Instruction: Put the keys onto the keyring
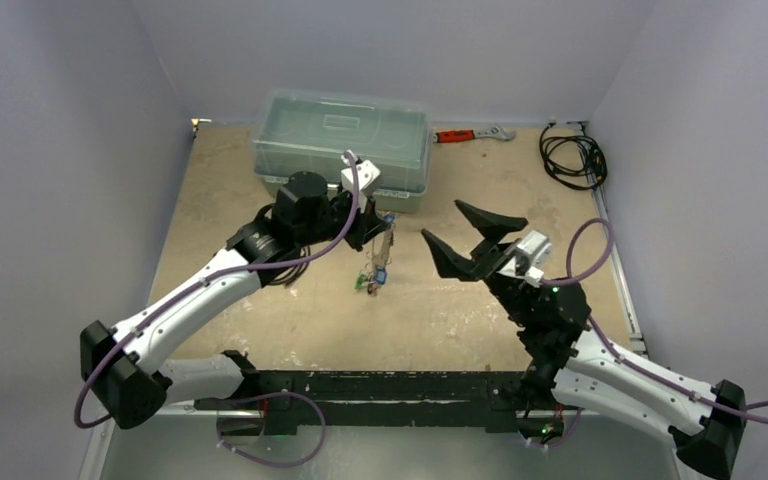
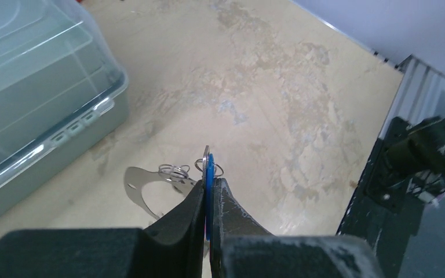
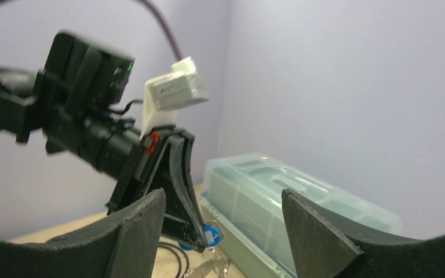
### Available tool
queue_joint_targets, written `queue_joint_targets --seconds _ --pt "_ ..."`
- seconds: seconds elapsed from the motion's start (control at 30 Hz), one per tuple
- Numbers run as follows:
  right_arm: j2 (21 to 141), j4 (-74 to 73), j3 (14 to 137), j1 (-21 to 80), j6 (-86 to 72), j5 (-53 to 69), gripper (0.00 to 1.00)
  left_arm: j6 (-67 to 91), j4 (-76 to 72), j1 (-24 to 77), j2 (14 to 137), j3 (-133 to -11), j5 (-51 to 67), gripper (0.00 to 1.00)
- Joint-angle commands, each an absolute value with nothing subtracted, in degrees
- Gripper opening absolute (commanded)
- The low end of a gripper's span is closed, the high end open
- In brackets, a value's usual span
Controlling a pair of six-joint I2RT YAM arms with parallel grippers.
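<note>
My left gripper (image 2: 210, 182) is shut on the blue tag (image 2: 209, 172) of a key, with a silver key blade edge-on beside it. The flat silver keyring (image 2: 141, 186) hangs next to the fingers, joined by small wire split rings (image 2: 172, 171). From above, the left gripper (image 1: 380, 222) holds the bunch over the table, and the keyring (image 1: 385, 250) dangles with green and blue tags (image 1: 370, 282) at its lower end. My right gripper (image 1: 445, 222) stands open just to the right of it, holding nothing. In the right wrist view the blue tag (image 3: 210, 234) and hanging keys (image 3: 215, 267) show between the wide-apart fingers (image 3: 142, 226).
A translucent lidded plastic box (image 1: 342, 140) stands at the back, close behind the left gripper. An orange-handled wrench (image 1: 470, 133) lies to its right. A coiled black cable (image 1: 570, 155) lies at the back right corner. Grey walls close in on the table on three sides.
</note>
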State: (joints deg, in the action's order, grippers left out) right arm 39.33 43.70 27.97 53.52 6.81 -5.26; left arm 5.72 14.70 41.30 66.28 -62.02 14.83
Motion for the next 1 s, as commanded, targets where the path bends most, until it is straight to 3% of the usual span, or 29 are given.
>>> queue_joint_targets --seconds 0.0,0.33,0.53,0.73,0.97 --pt "33.33 49.36 26.20 53.53 4.75 -21.11 0.78 13.87 2.07 41.70 72.91 -68.10 20.03 0.00" --pt "23.29 44.52 27.26 53.53 8.21 -32.87 0.79 15.26 -5.31 51.86 87.43 -81.88 15.08 0.00" --pt "23.17 42.39 26.03 53.53 6.88 -33.69 0.79 19.29 -13.03 50.82 82.40 -64.91 6.94 0.00" --pt "24.00 42.06 24.61 53.53 6.24 -33.87 0.80 20.12 -19.53 50.36 79.89 -44.69 11.91 0.00" --pt "26.29 43.21 24.52 53.53 5.36 -32.94 0.80 17.79 -13.40 50.29 75.78 -36.59 6.56 0.00"
